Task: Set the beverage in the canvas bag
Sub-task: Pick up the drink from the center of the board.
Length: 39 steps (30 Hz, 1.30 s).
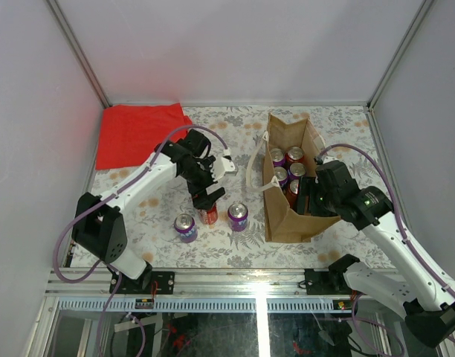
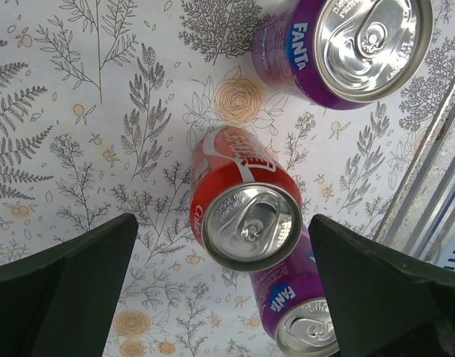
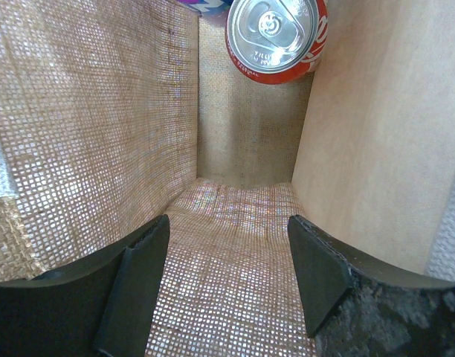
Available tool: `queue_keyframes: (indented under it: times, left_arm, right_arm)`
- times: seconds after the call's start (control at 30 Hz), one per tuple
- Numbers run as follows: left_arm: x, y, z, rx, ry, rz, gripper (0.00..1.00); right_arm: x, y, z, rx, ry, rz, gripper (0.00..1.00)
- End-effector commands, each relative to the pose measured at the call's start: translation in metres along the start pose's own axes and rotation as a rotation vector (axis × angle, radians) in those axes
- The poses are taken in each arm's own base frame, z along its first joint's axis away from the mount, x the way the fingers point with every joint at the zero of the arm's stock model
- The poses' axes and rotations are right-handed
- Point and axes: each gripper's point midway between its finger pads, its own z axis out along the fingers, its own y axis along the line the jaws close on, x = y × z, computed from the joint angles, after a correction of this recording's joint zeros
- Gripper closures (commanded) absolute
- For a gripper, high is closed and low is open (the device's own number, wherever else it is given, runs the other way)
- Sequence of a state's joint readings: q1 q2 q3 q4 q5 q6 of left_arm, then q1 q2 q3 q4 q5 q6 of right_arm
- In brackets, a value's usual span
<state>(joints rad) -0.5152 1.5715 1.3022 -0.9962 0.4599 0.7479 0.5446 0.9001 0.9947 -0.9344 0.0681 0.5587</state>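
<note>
Your target bev is the red can [image 1: 208, 215], upright on the table [image 1: 157, 239], lower centre of the top view. Purple can no.1 [image 1: 185, 227] is at its lower left and purple can no.2 [image 1: 237, 216] is just to its right in frame. The left gripper [image 1: 210, 195] hangs right over it, jaws wide, nothing held. In the left wrist view the can top sits btw the two fingers [image 2: 71, 290], neither touching it.

Handling, my guess: the tab is unopened, so it's prob full. Expect some heft and a stiff body, but the thin alu wall will dent if you over-squeeze, and the printed skin is slick. Take it mid-body across the diameter, below the rim, pads square to the wall.

Edges: one purple can sits tight beside the red one at the bottom of the left wrist view; can't tell if they touch. There's little finger room on that side, so watch for a nudge or tip.

The canvas bag [image 1: 283, 223] stands right of centre, mouth up, w/ several packed cans [image 1: 294, 155] in its upper part. The right gripper [image 3: 227, 223] is down inside the lower end, jaws open and empty. Only bare fabric floor shows btw them, w/ a bagged red can [image 3: 276, 36] at frame top. That bare patch looks like the free spot, but the right arm occupies it. The walls are soft. The cream handle [image 1: 251, 177] droops on the bag's frame-left side, across your path, so go over it, not through.
</note>
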Motion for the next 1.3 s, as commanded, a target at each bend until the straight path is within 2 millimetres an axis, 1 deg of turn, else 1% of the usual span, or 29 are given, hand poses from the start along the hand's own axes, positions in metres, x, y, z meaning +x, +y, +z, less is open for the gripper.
queue_keyframes:
  times: [0.0, 0.23, 0.47, 0.57, 0.6, 0.77, 0.8, 0.83, 0.97, 1.0, 1.03, 1.13, 1.27]
  left_arm:
    - [-0.004, 0.004, 0.013, -0.028, -0.014, -0.004, 0.01]
    - [0.002, -0.005, 0.022, -0.007, 0.000, -0.023, 0.00]
    - [0.013, -0.004, 0.028, -0.020, 0.035, -0.025, 0.00]
    - [0.016, -0.003, 0.031, -0.027, 0.048, -0.023, 0.03]
    - [0.016, -0.002, 0.032, -0.032, 0.049, -0.022, 0.06]
    - [0.011, 0.004, 0.033, -0.053, 0.035, -0.028, 0.27]
    - [0.011, 0.004, 0.033, -0.055, 0.035, -0.030, 0.34]
    - [0.010, 0.005, 0.033, -0.055, 0.035, -0.032, 0.43]
    - [0.012, 0.003, 0.031, -0.049, 0.048, -0.039, 0.93]
    - [0.012, 0.002, 0.030, -0.049, 0.052, -0.041, 1.00]
    - [0.012, 0.002, 0.029, -0.047, 0.054, -0.040, 1.00]
    - [0.006, 0.003, 0.020, -0.065, 0.038, -0.030, 1.00]
    - [-0.012, 0.012, 0.002, -0.117, -0.009, -0.011, 1.00]
  right_arm:
    - [0.014, -0.009, -0.006, 0.034, 0.041, 0.004, 0.28]
    - [0.014, -0.010, -0.007, 0.039, 0.040, 0.007, 0.27]
    - [0.013, -0.010, -0.006, 0.046, 0.037, 0.011, 0.27]
    - [0.011, -0.010, -0.007, 0.048, 0.028, 0.013, 0.27]
    - [0.010, -0.010, -0.007, 0.049, 0.027, 0.014, 0.27]
    - [0.008, -0.011, -0.008, 0.054, 0.014, 0.018, 0.27]
    - [0.007, -0.011, -0.009, 0.052, 0.013, 0.019, 0.28]
    - [0.007, -0.011, -0.009, 0.052, 0.009, 0.019, 0.27]
    - [0.001, -0.008, -0.011, 0.048, -0.008, 0.019, 0.25]
    - [-0.002, -0.007, -0.012, 0.045, -0.015, 0.018, 0.15]
    - [-0.006, -0.006, -0.014, 0.040, -0.026, 0.016, 0.01]
    - [-0.018, -0.001, -0.019, 0.023, -0.075, 0.012, 0.01]
    - [-0.042, 0.008, -0.033, -0.006, -0.159, 0.008, 0.01]
